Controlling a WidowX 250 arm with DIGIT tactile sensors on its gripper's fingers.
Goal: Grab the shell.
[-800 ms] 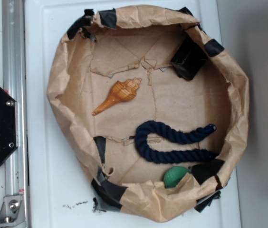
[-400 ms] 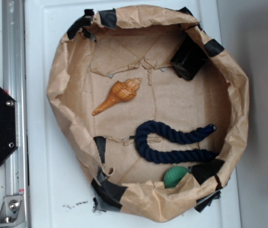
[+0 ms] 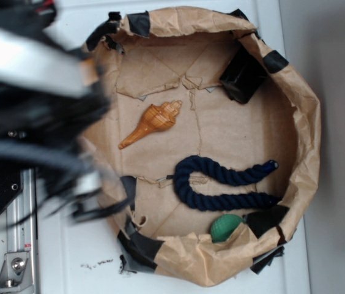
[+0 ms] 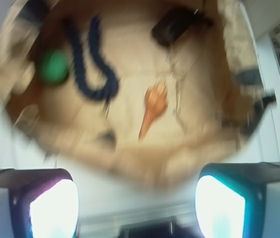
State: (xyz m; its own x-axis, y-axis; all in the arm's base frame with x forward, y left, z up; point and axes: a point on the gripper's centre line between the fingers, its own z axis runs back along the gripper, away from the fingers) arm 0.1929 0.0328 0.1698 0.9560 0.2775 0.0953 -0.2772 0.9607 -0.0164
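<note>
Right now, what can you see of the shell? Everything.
The shell is a small, glossy orange-brown conch with a ribbed spiral body that narrows to a long pointed tail. It lies flat on the brown paper lining of the basket, body toward the upper right, tail pointing lower left. Nothing touches it: the blue rope lies apart below it and the green ball sits farther off. In the blurred wrist view it shows as an orange wedge, well ahead of the open pincer.
</note>
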